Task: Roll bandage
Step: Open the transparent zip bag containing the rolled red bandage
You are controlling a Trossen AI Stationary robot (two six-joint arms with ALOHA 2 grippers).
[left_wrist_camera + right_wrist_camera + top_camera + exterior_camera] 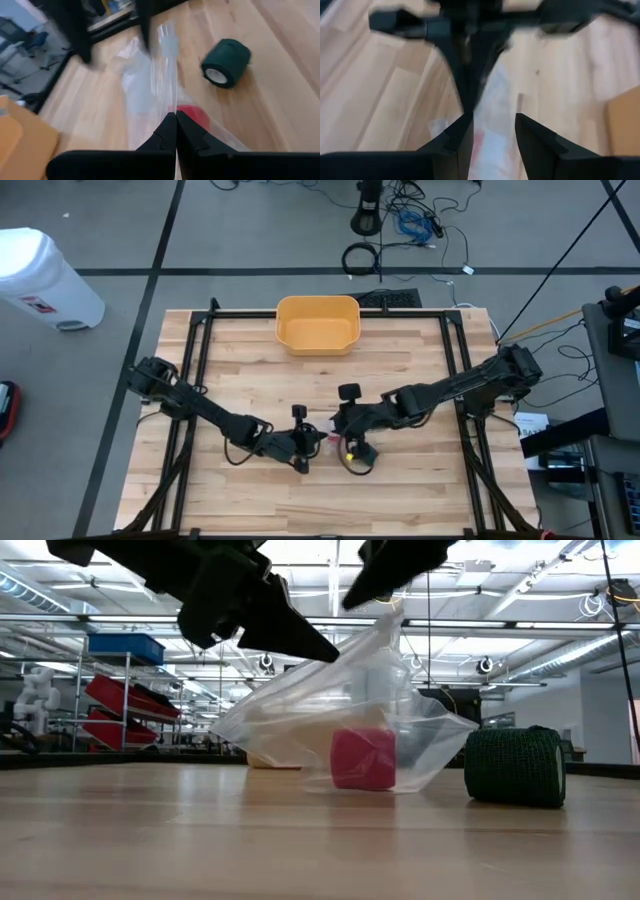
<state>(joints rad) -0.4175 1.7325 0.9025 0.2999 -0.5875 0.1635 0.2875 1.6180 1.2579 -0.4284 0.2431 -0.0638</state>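
Two grippers at bag | your left gripper (176, 131) pinches clear bag (350, 710) taut, pink roll (363, 758) inside | right gripper (492, 131) fingers apart around its edge | green roll (516, 766) beside.

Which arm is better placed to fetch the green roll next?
Right. The left tool is shut on the clear bag holding the pink roll, so it is occupied. The right tool stands open by the bag, gripping nothing. The green roll lies loose on the table.

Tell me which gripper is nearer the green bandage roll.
Right. The right gripper hangs beside the green bandage roll; the left gripper grips the plastic bag, farther off.
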